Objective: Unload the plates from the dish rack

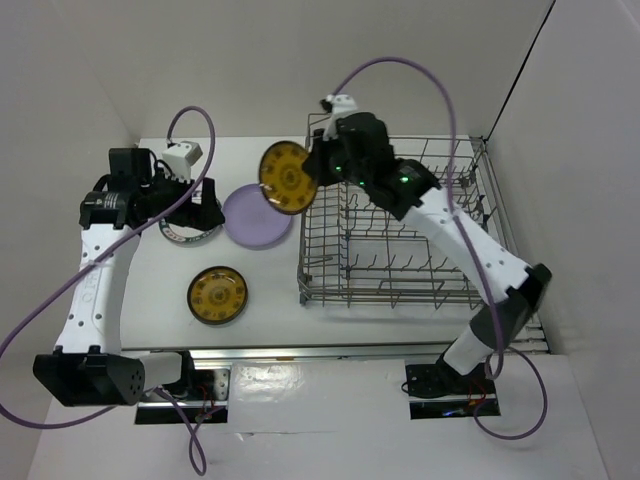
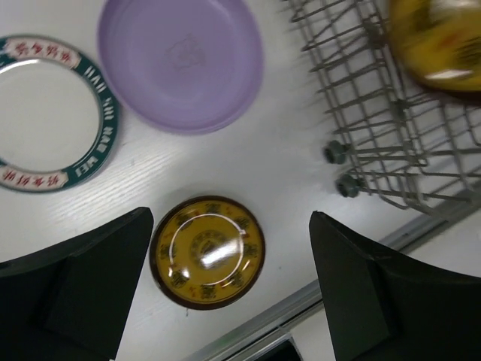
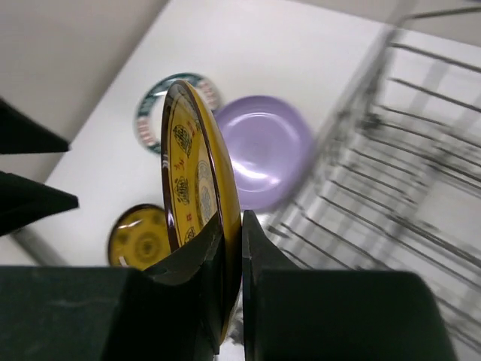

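Down on counter point(image 1: 270, 290), left of frame: white plate point(image 1: 185, 232), lavender plate point(image 1: 257, 215), yellow plate point(image 1: 218, 295). Right jaws pinch fourth plate point(image 1: 285, 178) at upper-left corner of rack point(image 1: 400, 280); left jaws spread, empty. No plates seen in rack.

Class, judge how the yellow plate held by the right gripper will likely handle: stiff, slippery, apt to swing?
Probably stiff: the yellow plate shows no bend though the right gripper pinches only its rim. Likely slippery: its glaze shines. Held on edge at one spot, it may pivot if swung.
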